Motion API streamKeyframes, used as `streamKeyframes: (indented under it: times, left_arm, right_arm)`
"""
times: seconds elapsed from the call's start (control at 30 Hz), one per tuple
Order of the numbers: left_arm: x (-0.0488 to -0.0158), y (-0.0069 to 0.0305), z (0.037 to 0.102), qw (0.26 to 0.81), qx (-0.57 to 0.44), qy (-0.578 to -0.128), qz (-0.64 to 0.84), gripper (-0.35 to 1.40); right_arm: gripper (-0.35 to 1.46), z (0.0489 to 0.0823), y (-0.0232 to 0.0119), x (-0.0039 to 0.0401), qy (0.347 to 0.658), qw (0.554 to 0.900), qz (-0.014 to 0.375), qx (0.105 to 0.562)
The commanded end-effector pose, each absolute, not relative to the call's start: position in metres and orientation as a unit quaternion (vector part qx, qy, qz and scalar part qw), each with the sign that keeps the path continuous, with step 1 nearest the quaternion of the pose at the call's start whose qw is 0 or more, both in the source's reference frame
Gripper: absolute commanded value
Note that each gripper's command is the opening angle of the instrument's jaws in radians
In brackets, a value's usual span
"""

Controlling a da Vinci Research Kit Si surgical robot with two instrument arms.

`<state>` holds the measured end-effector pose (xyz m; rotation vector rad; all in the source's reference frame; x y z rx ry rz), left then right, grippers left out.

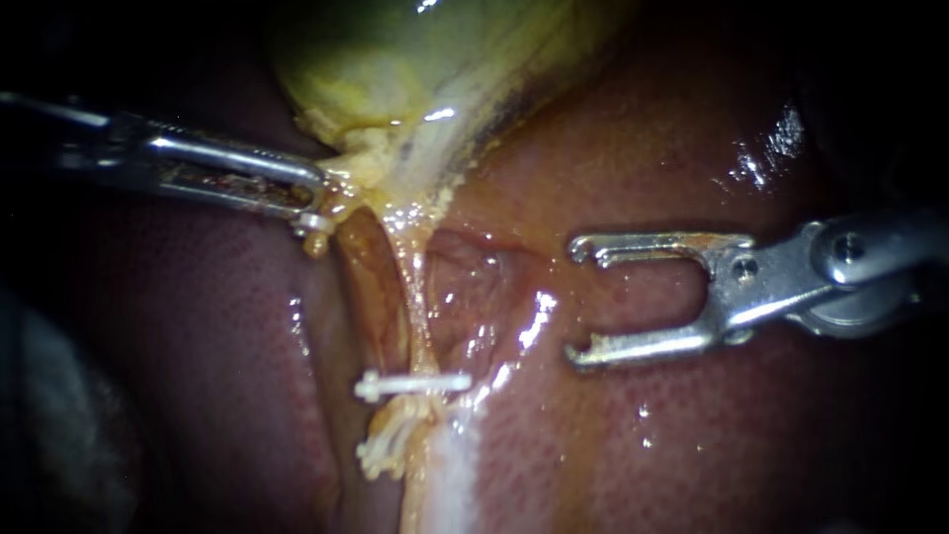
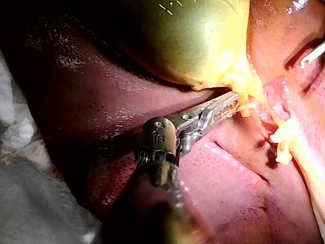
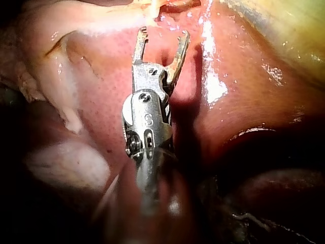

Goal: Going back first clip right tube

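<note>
A clip crosses the tube on the wet, glistening liver. My right instrument hovers near it, jaws wide and empty. My left instrument clamps the gallbladder at its lower edge.

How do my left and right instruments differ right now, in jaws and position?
The slender metal left instrument has its jaws shut on yellow tissue below the greenish gallbladder; the metal right instrument has its jaws wide open, holding nothing. The left instrument touches tissue; the right instrument's jaws stand beside the pale tube, clear of its white clip, over dark red liver. Both are thin two-jawed metal instruments.
</note>
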<state>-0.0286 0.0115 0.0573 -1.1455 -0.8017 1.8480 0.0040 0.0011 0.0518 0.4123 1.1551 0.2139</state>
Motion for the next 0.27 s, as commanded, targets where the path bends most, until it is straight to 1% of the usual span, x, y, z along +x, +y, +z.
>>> streamKeyframes:
  times: [0.03, 0.27]
  left_arm:
    - [-0.0285, 0.0115, 0.0574, 0.401, -0.452, -0.317, 0.731, -0.35]
    - [-0.0282, 0.0117, 0.0572, 0.4, -0.452, -0.319, 0.731, -0.35]
  right_arm:
    - [0.5, 0.0517, 0.0011, 0.0039, 0.541, 0.812, 0.1, 0.193]
    - [0.5, 0.0514, 0.001, 0.004, 0.541, 0.812, 0.101, 0.192]
